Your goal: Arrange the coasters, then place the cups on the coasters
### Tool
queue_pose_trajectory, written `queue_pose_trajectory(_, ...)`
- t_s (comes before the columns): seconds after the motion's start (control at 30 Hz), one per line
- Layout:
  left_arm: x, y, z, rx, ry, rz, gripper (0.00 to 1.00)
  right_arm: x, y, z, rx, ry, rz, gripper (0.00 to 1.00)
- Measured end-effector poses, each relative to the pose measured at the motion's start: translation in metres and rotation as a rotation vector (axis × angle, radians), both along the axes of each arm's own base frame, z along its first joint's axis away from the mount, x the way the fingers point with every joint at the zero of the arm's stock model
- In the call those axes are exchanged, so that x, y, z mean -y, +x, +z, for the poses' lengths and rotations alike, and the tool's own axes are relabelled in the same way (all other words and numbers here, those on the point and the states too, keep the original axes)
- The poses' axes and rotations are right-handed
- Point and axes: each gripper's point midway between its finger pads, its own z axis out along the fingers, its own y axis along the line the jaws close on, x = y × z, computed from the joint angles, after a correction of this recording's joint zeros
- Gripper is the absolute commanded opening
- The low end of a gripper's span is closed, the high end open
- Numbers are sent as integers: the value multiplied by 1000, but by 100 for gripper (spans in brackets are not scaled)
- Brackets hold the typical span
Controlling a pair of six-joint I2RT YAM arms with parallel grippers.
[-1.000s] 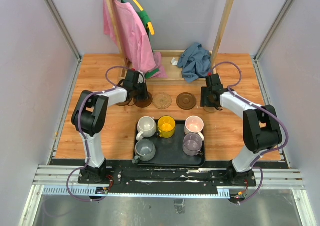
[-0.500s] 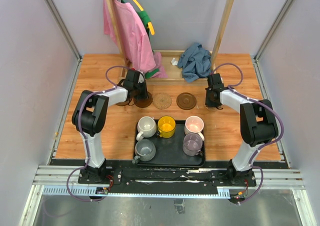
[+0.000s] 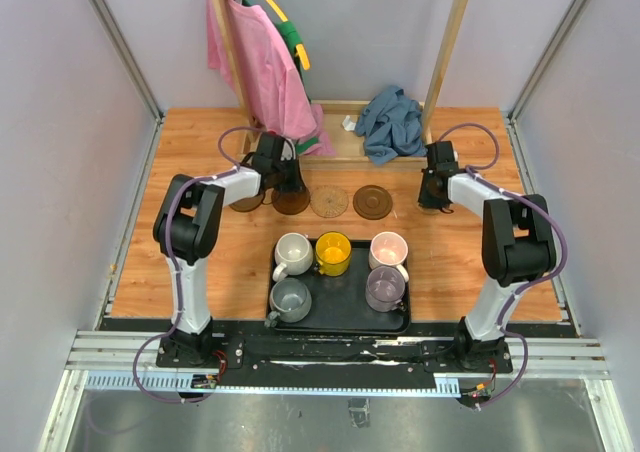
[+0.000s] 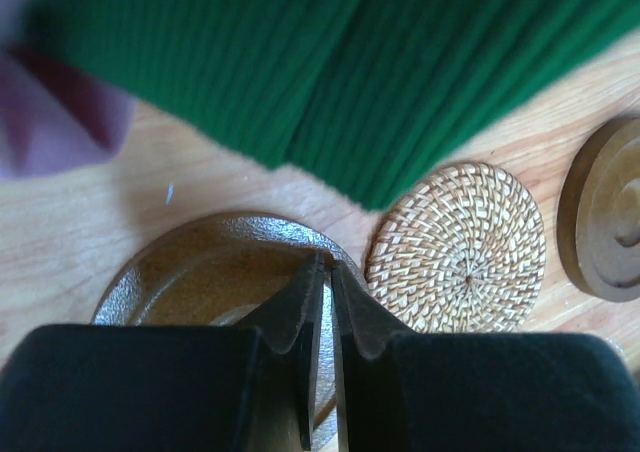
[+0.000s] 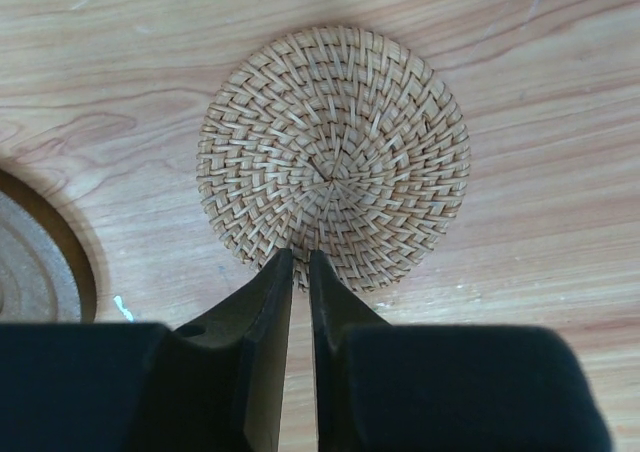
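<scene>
The left jaws are clenched to a thin slit with nothing seen between them, their tips set over the far part of a glazed brown coaster (image 4: 200,272). This is judged a stance for nudging the disc along the counter (image 3: 240,262) rather than lifting it, though contact cannot be told. Just right of those jaws lies a middle woven coaster (image 4: 455,247), and further right a grooved brown coaster (image 4: 610,217), so a row across the counter seems intended. The right jaws are likewise drawn nearly together and empty, tips at the near rim of a second woven coaster (image 5: 333,157), which lies flat directly ahead of them. That coaster is hidden beneath the right arm (image 3: 470,197) in the overhead view and is shown only by the right wrist camera. Blurred green cloth (image 4: 400,62) fills the upper part of the left wrist view. Only the overhead view shows a dark coaster (image 3: 245,202) left of the left jaws. It alone also shows the five cups (image 3: 333,253), well behind both jaws toward the arm bases, kept on a black tray (image 3: 338,304), presumably until the coasters are set.
</scene>
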Motion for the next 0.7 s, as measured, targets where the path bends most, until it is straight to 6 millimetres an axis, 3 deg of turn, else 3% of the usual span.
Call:
queue_pose_trajectory(0.37,18,17,2,14,-23,-19,13,14,5,6,7,-3,-33,15)
queue_pose_trajectory(0.57,18,18,2,18,-21,-17,15,4,17,29,60,12,16,18)
queue_pose_trajectory(0.7,17,15,6,21,-20,-15,19,-15,20,50,105,19,80,18)
